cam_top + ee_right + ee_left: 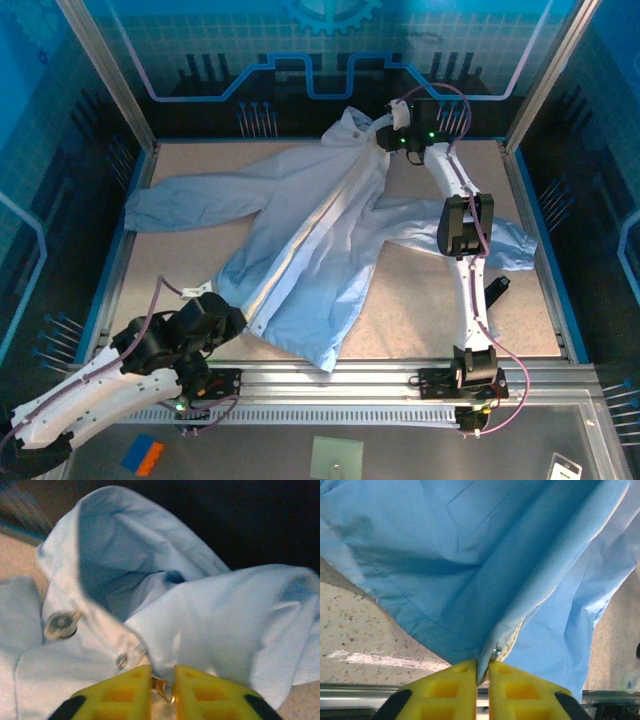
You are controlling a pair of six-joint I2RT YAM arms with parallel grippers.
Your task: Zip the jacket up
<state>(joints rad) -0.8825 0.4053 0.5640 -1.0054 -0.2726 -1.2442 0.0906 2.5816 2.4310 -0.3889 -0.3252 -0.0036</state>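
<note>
zipper (310, 240): runs near-left to far-right | left gripper (483, 669): pinching jacket (470, 555) hem | right gripper (163, 675): barely parted around zipper pull (162, 687), hold unclear

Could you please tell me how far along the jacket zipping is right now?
Looks nearly done: the jacket front appears closed from hem to collar. In hand: the left end effector pinches the hem, the right end effector has the zipper pull at the collar. Remaining: letting go.
</note>
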